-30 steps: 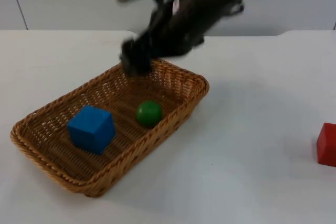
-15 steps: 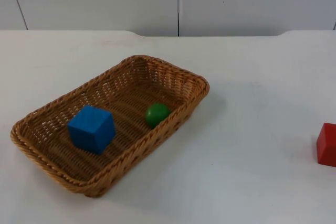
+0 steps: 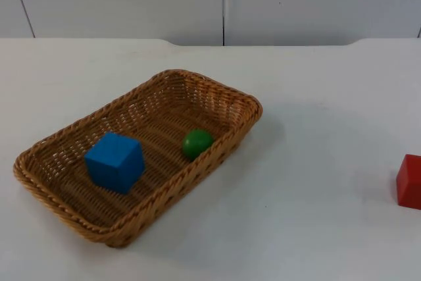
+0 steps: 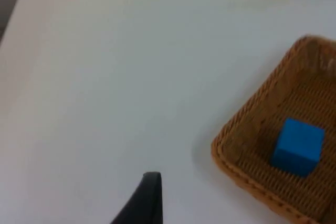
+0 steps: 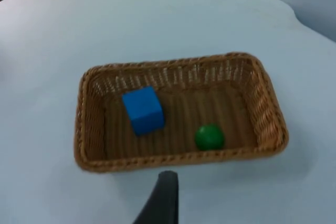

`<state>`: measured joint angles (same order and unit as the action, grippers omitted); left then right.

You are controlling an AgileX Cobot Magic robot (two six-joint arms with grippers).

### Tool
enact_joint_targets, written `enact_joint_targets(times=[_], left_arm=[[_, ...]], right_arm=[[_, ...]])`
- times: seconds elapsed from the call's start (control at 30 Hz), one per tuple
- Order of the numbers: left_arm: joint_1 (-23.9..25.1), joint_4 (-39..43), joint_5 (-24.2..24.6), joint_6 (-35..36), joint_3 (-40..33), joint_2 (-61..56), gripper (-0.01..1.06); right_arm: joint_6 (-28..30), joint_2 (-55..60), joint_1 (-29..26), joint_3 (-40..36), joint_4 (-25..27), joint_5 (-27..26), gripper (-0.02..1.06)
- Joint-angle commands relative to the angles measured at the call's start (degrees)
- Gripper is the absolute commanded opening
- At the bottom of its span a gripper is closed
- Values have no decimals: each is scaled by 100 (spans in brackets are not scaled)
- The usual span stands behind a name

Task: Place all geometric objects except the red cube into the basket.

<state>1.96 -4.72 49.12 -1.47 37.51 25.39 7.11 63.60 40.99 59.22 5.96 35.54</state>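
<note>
A woven basket [image 3: 240, 100] lies at an angle on the white table, left of centre. Inside it rest a blue cube [image 3: 114, 161] and a green ball [image 3: 197, 143], the ball against the basket's right-hand wall. A red cube [image 3: 410, 181] sits on the table at the far right edge. My left gripper [image 4: 149, 198] hangs above bare table beside the basket [image 4: 231, 129], with the blue cube [image 4: 298, 146] in sight. My right gripper [image 5: 163, 198] hovers high over the table just outside the basket's rim [image 5: 173, 158], looking down on the blue cube [image 5: 143, 109] and the green ball [image 5: 209, 137].
A grey partition wall [image 3: 223, 1] closes the table's far side. White table top [image 3: 316, 162] stretches between the basket and the red cube.
The arm that was over the basket's far rim a second ago has pulled up out of the top view. The green ball rolled a little to the right and now rests against the basket's wall.
</note>
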Motion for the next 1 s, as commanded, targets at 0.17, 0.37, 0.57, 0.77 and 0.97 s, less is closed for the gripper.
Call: enact_joint_targets(times=[0.17,0.37,0.57,0.77,0.97], left_arm=[[20,-57,540,-305,-18,-1314,105],[20,134,760,-322,-55,-2270,105],[20,87,1091,-266,-429,-2539,105],[20,202,1192,-255,-874,-2539,105],[20,414,1251,37,-913,-2539,105]], right_arm=[[-3,-1587,40,-985,22,-65,81],[-3,-2965,40,-1511,22,-65,81],[-18,-4047,40,-2114,-2,101,81],[-18,-4939,40,-2373,-153,651,81],[-65,-5678,40,-2387,-191,1242,81]])
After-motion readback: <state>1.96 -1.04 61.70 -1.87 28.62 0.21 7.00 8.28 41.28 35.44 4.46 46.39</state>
